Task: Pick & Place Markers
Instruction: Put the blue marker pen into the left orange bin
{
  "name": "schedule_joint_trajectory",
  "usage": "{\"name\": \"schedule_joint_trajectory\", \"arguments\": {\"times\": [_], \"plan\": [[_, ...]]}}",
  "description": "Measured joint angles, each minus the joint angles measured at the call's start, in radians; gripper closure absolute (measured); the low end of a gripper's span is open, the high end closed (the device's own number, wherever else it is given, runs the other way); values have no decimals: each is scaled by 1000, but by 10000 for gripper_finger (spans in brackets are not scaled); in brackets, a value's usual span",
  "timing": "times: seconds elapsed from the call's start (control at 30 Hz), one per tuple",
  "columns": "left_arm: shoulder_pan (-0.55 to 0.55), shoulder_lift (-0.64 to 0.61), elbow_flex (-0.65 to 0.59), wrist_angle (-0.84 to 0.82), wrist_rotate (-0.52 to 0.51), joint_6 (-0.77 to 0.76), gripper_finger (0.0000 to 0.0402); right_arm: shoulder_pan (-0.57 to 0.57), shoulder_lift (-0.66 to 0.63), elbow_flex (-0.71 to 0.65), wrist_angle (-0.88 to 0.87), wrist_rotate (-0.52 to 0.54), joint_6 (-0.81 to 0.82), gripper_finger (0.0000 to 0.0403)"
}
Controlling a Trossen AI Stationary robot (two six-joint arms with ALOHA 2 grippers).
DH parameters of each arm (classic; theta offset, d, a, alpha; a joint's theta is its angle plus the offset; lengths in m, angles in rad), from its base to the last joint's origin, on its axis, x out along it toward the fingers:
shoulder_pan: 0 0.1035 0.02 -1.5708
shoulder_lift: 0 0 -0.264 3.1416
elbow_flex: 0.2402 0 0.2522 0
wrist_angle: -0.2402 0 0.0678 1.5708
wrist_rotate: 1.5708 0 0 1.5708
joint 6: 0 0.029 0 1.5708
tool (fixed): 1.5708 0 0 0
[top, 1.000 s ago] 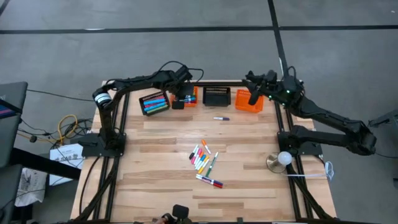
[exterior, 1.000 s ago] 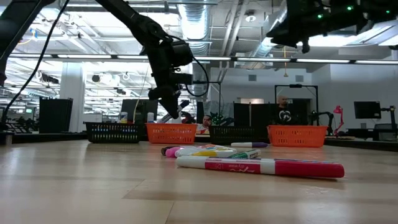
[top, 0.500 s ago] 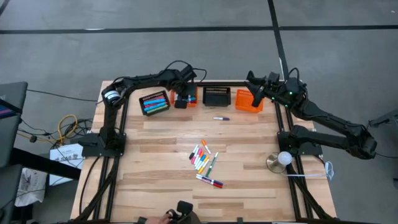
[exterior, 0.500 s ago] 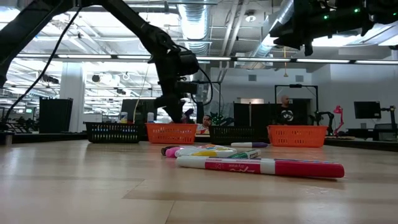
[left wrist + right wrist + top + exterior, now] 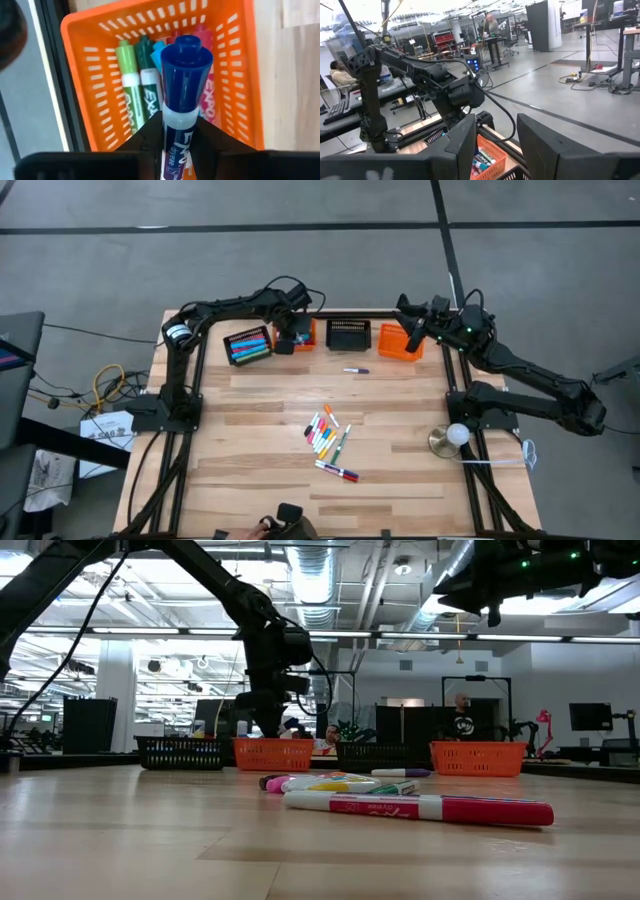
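A dark-blue capped marker [image 5: 181,95] is clamped between the fingers of the left gripper [image 5: 177,137] and is held over the small orange plastic mesh basket [image 5: 246,75] at the table's far edge, where green, light-blue and pink markers [image 5: 134,82] are already laid. The right gripper [image 5: 495,145] is held above the far right orange mesh basket [image 5: 400,342], its fingers parted and nothing between them. The loose cluster of coloured markers [image 5: 327,434] is left mid-table on the pale wooden tabletop [image 5: 260,430]. If the grip is loosened while the marker is off-centre or tilted, the rim may be struck and the marker bounced out onto the table
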Motion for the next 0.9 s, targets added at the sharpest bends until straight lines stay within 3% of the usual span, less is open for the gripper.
{"name": "schedule_joint_trajectory", "arguments": {"times": [0.73,0.9], "plan": [[-1,0,0,-1,-1,-5,315,0,0,0,0,-25,-2,264],[-1,0,0,1,-1,-8,293,0,0,1,0,-25,-2,267]]}}
